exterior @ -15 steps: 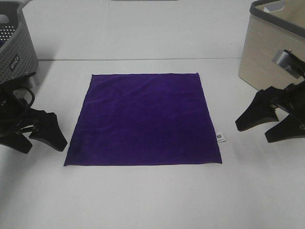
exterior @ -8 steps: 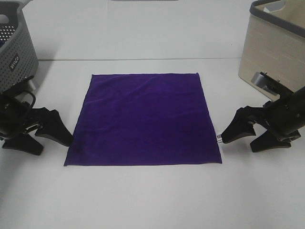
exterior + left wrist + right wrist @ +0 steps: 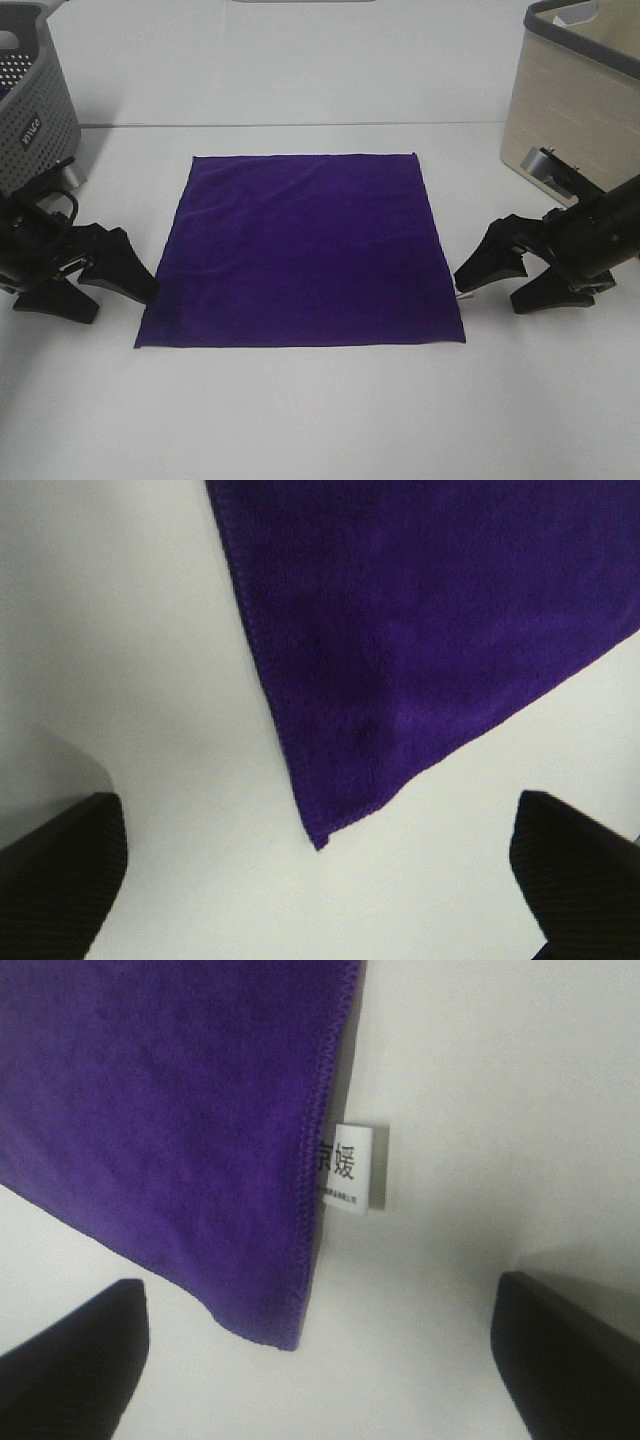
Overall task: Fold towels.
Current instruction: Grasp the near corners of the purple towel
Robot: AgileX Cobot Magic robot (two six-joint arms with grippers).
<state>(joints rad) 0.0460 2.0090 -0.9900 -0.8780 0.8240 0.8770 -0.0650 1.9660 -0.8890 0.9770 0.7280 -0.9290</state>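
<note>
From above, the right gripper (image 3: 487, 295) nearly hides the white tag (image 3: 350, 1167) of the towel (image 3: 305, 250).

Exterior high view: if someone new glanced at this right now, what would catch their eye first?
The deep purple towel, lying flat and unfolded in the middle of the white table, stands out first. Next come two black claws, both open: the left claw by the towel's left edge near its front corner, the right claw at the right edge beside the small white tag. A grey basket sits far left, a beige basket far right.
</note>
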